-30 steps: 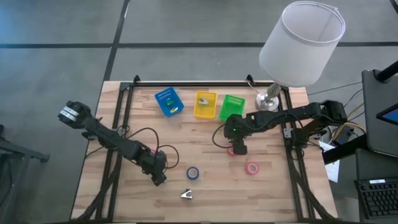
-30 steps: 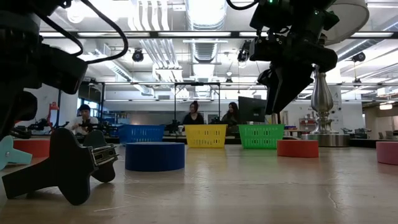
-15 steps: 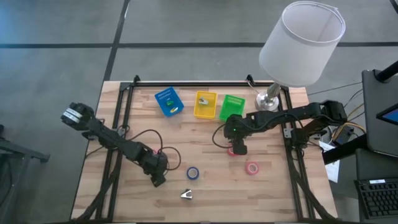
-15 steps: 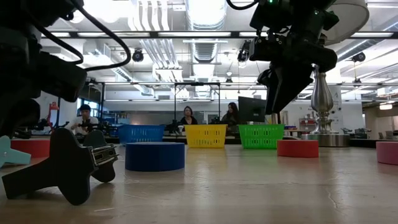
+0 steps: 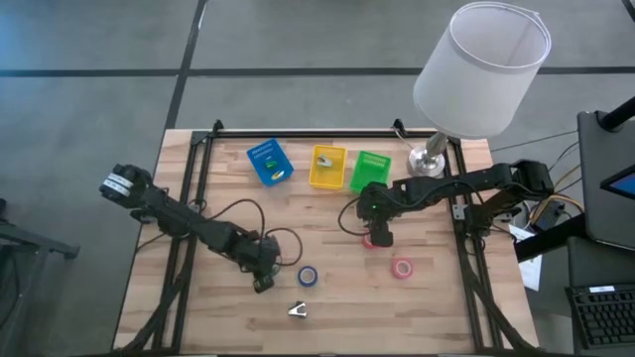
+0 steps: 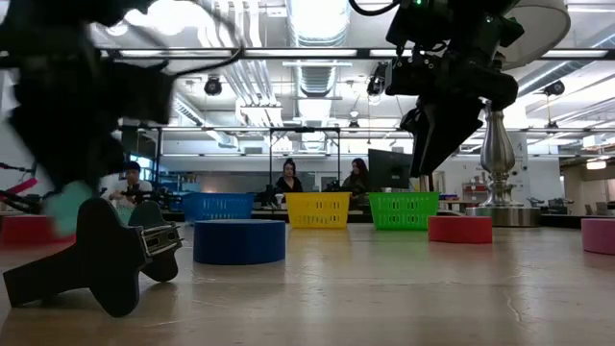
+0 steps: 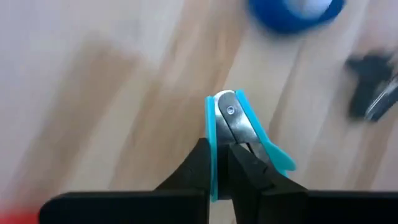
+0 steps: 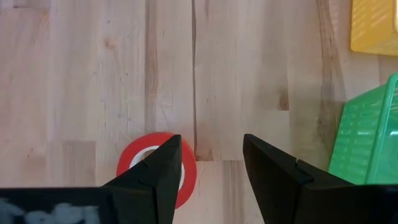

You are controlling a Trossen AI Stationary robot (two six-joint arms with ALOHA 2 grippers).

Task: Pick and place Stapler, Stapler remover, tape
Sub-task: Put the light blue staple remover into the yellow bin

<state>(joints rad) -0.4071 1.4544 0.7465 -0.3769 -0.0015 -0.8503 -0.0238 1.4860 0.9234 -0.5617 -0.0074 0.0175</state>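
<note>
My left gripper (image 5: 263,277) is shut on a teal stapler remover (image 7: 231,124) with metal jaws, near the table's front, left of a blue tape roll (image 5: 308,277). My right gripper (image 5: 378,234) is open and hovers over a red tape roll (image 5: 368,241). In the right wrist view the roll (image 8: 149,163) lies flat on the wood, partly behind one finger. A pink tape roll (image 5: 402,268) lies flat to its near right. A black and silver stapler remover (image 5: 298,310) lies near the front edge. My left gripper pinches the teal remover's handle end (image 7: 212,163) between its two fingers. The metal jaws and pivot (image 7: 230,113) stick out past the fingertips. The low view shows the teal remover (image 6: 62,207), blurred, above the table top.
Blue (image 5: 268,162), yellow (image 5: 327,167) and green (image 5: 369,171) bins stand in a row at the table's far side, the yellow one with a small silver item inside. A lamp (image 5: 429,159) with a white shade stands at the far right. Cables lie by the left arm.
My left gripper has gone toward the table's right edge, closer to the blue tape roll, and has carried the teal stapler remover up off the table. My right gripper has kept still over the red tape roll.
</note>
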